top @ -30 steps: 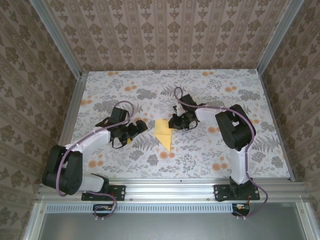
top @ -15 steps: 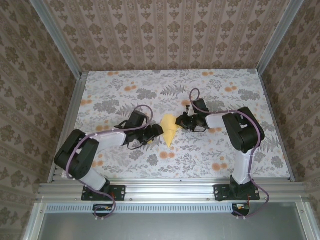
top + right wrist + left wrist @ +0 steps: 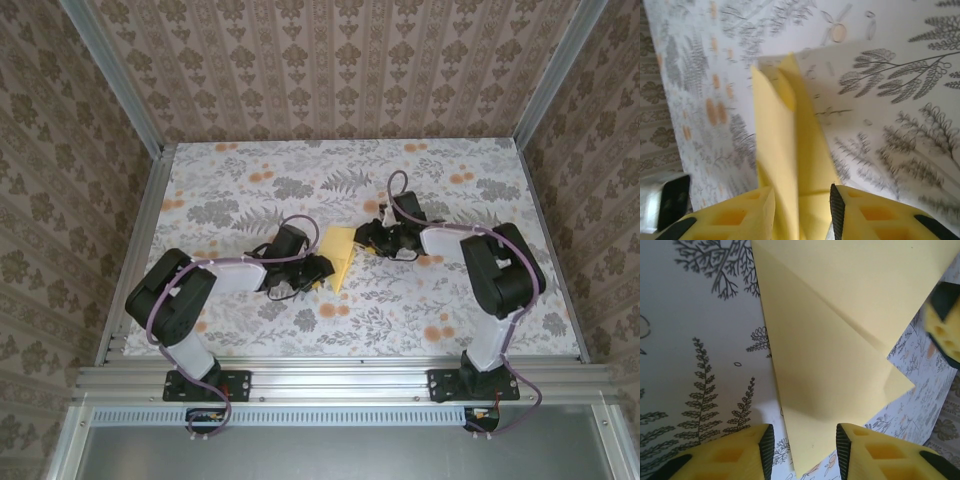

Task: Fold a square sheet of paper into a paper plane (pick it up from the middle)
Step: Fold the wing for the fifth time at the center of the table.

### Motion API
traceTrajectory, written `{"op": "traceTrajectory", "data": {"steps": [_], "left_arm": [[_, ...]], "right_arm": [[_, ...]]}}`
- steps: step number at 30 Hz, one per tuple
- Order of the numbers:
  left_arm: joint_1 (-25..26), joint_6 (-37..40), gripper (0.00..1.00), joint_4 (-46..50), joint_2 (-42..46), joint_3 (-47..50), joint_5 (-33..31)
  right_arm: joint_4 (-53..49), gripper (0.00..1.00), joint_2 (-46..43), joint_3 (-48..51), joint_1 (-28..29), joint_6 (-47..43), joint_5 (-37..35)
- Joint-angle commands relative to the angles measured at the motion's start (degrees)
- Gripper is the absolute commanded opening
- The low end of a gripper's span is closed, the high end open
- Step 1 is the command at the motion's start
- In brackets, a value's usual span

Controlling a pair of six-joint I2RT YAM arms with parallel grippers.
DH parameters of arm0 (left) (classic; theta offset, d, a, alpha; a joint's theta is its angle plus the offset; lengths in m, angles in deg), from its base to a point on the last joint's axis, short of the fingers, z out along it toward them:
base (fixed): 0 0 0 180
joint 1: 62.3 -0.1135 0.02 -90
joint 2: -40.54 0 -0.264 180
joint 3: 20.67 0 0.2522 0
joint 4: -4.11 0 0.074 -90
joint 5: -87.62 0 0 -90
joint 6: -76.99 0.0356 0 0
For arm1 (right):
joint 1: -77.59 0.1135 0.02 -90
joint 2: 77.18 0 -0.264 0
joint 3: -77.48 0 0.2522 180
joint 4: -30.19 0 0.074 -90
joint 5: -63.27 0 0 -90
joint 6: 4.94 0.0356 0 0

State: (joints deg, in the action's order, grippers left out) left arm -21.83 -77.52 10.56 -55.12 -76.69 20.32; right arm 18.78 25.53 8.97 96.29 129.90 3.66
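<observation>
The paper plane [image 3: 340, 256], a partly folded yellow sheet with a pointed near end, is seen from above near the middle of the table [image 3: 420, 310], on the flower-print cover. It is flanked by the two arms. The left gripper [image 3: 318, 270] is placed at its near left edge and the right gripper [image 3: 362, 238] at its far right edge.

In the left wrist view the paper plane [image 3: 830, 340] is shown with a diagonal fold line and an overlapping flap. Its narrow point is set in the gap of the left gripper [image 3: 805, 452], between the two yellow fingers [image 3: 730, 457]. The jaws are held partly apart, about as wide as the point itself, and no pinch on the paper is seen. A yellow finger of the other arm [image 3: 946, 322] is caught, blurred, at the right edge beside the paper.

In the right wrist view the paper plane [image 3: 790, 150] is seen raised off the cover, with folds standing up like a ridge. Its end is set inside the right gripper [image 3: 802, 210], whose jaws are also held partly apart. The paper runs close along the left finger [image 3: 730, 217], but it is not clamped flat.
</observation>
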Motion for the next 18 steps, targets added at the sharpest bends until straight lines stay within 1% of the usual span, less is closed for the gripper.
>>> {"op": "traceTrajectory", "data": {"steps": [1,5,9,12,16,18], "left_arm": [[0.2,1.6,0.36,3.2,-0.6,-2.5,-0.8],[0.2,2.8,0.34,5.2,-1.4,-3.7,-0.4],[0.2,3.6,0.33,6.9,-1.9,-4.4,-0.5],[0.2,3.7,0.33,6.9,-2.2,-4.5,-0.4],[0.2,3.8,0.33,7.1,-2.6,-4.9,-0.2],[0.2,3.8,0.33,7.2,-2.8,-5.1,-0.2]], "right_arm": [[-10.7,0.38,-6.1,-2.3,1.8,-6.6,-3.8],[-19.4,0.37,-8.6,-4.5,7.0,-11.6,-10.1],[-24.8,0.37,-7.5,-7.4,11.9,-14.4,-15.0],[-25.7,0.37,-5.4,-8.6,12.9,-15.1,-15.2],[-26.5,0.37,-2.0,-11.1,13.4,-17.0,-11.3],[-26.8,0.37,-0.8,-12.1,13.6,-17.3,-10.8]]}}
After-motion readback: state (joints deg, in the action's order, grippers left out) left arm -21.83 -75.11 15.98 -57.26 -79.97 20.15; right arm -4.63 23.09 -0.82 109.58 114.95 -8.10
